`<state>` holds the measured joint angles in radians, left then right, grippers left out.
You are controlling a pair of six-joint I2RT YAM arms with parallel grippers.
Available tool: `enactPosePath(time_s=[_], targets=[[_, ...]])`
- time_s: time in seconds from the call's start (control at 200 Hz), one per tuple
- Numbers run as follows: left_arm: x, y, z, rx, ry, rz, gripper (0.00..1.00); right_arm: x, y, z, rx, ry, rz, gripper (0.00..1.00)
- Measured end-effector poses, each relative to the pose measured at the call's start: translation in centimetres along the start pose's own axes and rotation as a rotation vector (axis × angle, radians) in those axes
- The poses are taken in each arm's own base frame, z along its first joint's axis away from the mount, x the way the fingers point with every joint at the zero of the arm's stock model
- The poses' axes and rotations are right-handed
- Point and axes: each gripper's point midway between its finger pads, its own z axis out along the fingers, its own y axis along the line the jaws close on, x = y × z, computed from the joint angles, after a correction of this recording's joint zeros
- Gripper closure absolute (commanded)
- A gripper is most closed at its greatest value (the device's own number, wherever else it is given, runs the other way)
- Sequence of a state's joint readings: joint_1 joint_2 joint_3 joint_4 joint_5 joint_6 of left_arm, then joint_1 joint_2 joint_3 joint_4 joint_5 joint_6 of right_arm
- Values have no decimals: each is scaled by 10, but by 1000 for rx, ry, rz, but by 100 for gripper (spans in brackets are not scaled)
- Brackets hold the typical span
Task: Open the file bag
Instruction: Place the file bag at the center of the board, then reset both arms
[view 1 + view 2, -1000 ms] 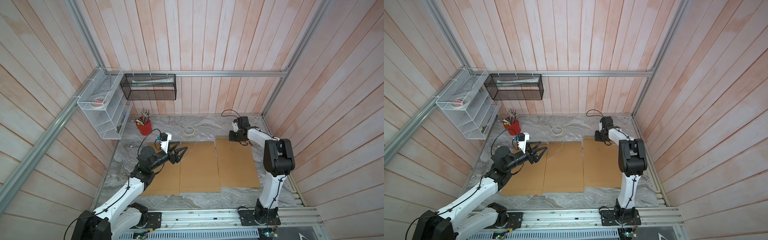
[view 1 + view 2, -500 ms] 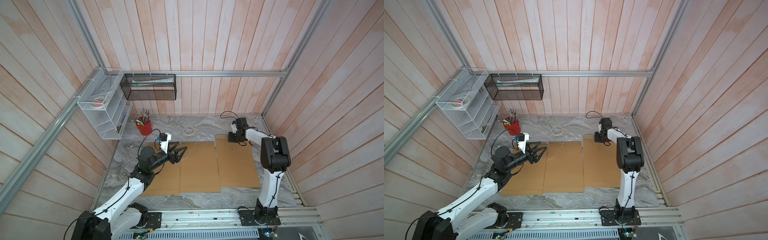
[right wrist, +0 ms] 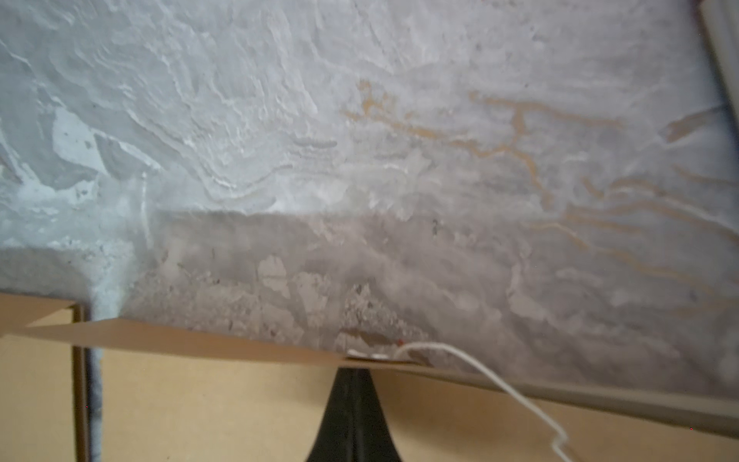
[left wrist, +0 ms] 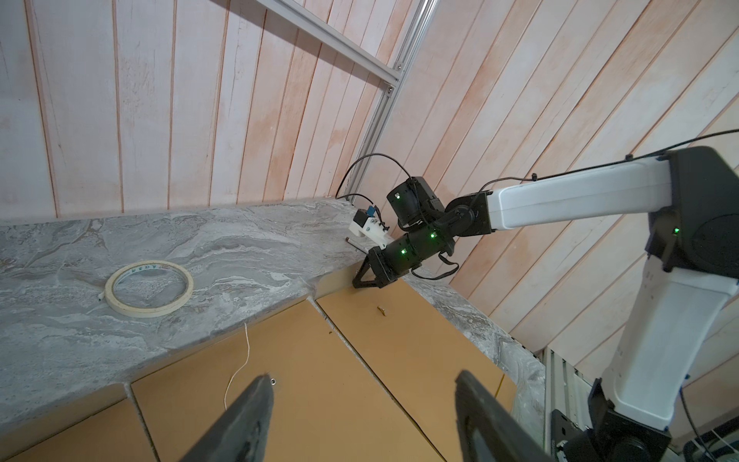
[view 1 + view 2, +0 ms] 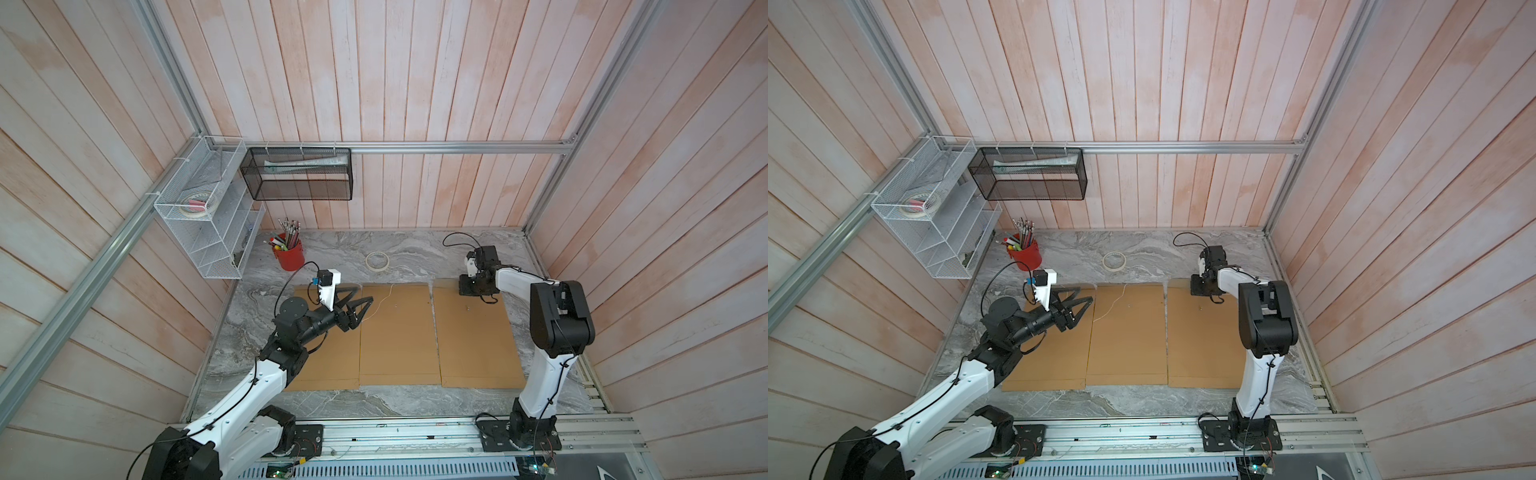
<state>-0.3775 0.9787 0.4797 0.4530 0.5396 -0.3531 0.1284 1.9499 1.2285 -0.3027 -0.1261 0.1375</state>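
My right hand [image 3: 354, 374] is pressed together, its tips pinching the free edge of the flap [image 3: 192, 340] of the brown paper file bag [image 5: 478, 345], close to where the thin white string [image 3: 500, 384] leaves it. That bag lies flat on the grey marble desk [image 5: 415, 253], the rightmost of three laid side by side. Its long axis runs from my base toward the back wall. The flap sits at the far short end, and in the right wrist view it is raised off the bag's face at the pinch. I judge the fold line to run crosswise just beyond the pinch, so the opening stroke should go up and away toward the wall. My left hand [image 5: 360, 312] hangs spread and empty over the far end of the leftmost brown bag [image 5: 332, 365], well apart from the flap, so my right arm is plainly the nearer one.
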Motion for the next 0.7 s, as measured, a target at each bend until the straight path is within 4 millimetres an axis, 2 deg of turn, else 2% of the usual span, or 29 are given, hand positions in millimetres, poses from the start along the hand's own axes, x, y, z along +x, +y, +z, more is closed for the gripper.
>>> enactPosePath(time_s=[0.095,0.205,0.28,0.355,0.46,0.555,0.7], targets=[[-2,2,-2,-17,-12,-4,14,7,0,-10,-1,-7,14,84],[-6,8,-4,-64,-30,-9,3,-1,7,-37,-26,-86,26,60],[-9,18,-7,-119,-43,-10,0,-19,16,-71,-57,-201,32,47],[-11,32,-11,-185,-56,-21,0,-37,24,-111,-88,-337,23,40],[-16,57,-21,-305,-85,-30,0,-45,30,-157,-109,-498,11,34],[-21,81,-34,-434,-117,-28,0,-30,22,-178,-84,-594,22,27],[-25,116,-55,-647,-150,5,0,15,-5,-178,18,-676,59,17]])
